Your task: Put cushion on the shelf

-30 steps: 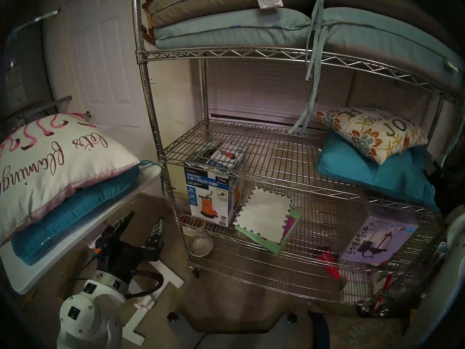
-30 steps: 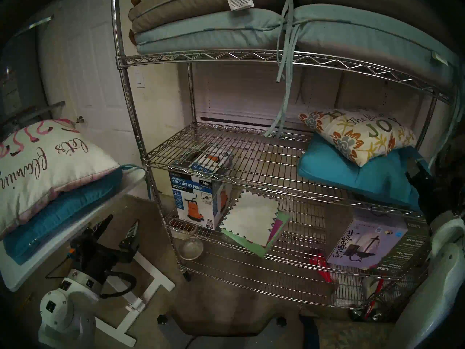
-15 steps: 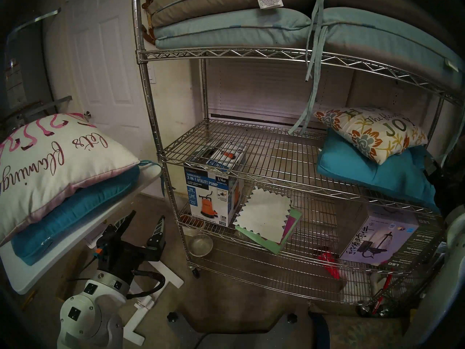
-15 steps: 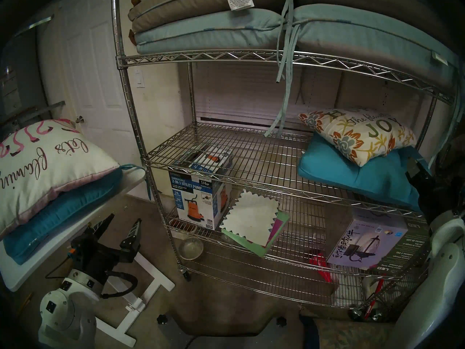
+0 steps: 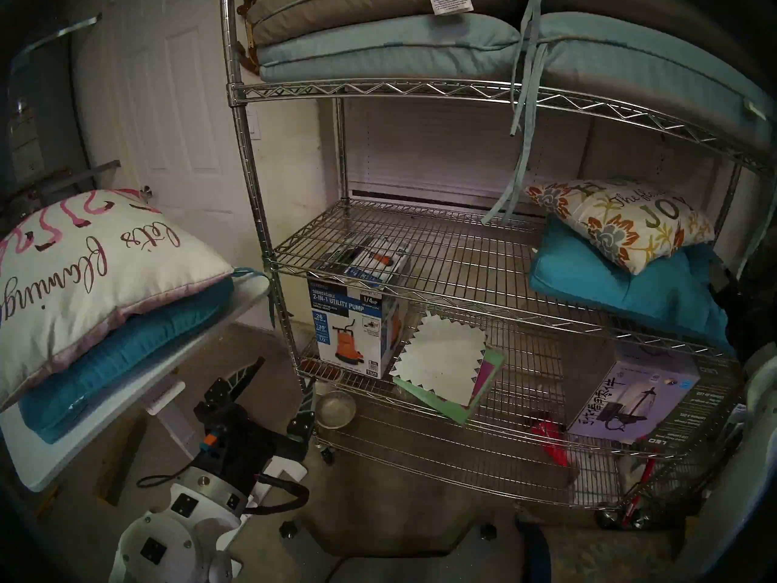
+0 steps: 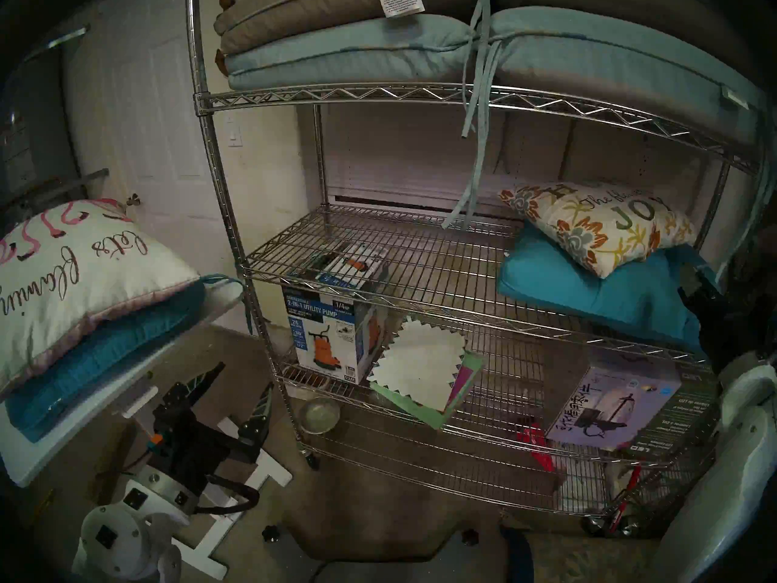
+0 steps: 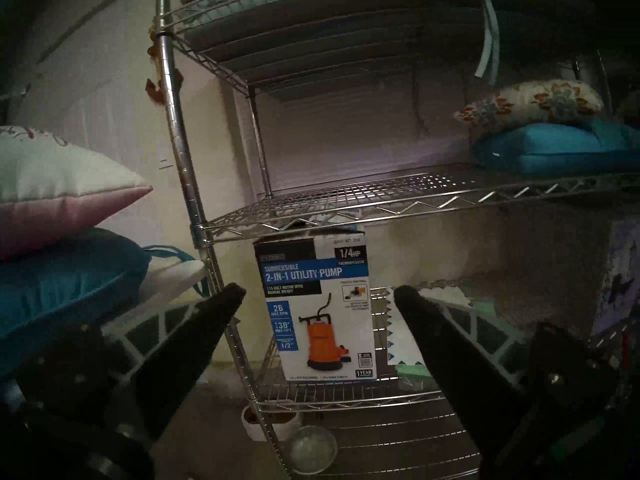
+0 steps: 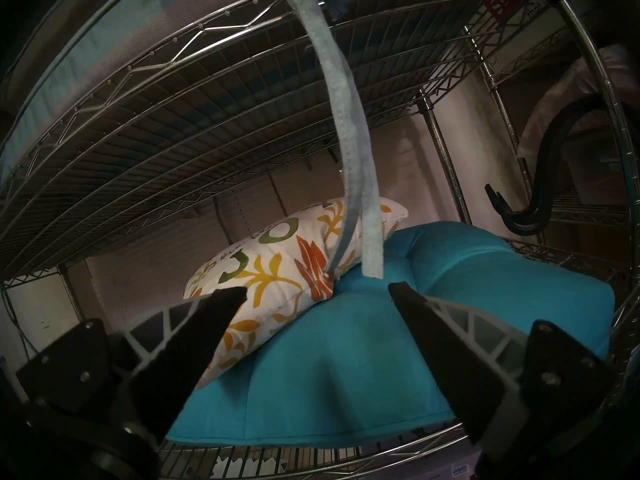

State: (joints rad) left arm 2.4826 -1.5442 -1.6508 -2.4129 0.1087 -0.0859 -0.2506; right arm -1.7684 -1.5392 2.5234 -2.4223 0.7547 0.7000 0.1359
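Note:
A white cushion with pink script [image 5: 84, 266] lies on a teal cushion [image 5: 126, 359] on the small white table [image 5: 63, 456] at the left. The shelf [image 5: 420, 275] is a chrome wire rack. At the right of its middle tier a floral cushion [image 5: 622, 224] rests on another teal cushion [image 5: 622, 292]. My left gripper [image 5: 284, 376] hangs low, below the table's edge and by the rack's front left post, open and empty. My right gripper [image 8: 317, 288] stands open just in front of the shelved teal cushion [image 8: 346, 365], holding nothing.
A utility pump box [image 5: 357, 329], zigzag-edged papers [image 5: 445, 367] and a lantern box [image 5: 630, 397] sit on the lower tier. A metal bowl [image 5: 335, 409] lies near the rack's foot. Long seat cushions [image 5: 378, 52] fill the top tier, their ties [image 5: 521, 106] hanging down.
My left gripper has swung right, out from under the table toward the rack's left post, still open. The cushions and the right gripper have not moved.

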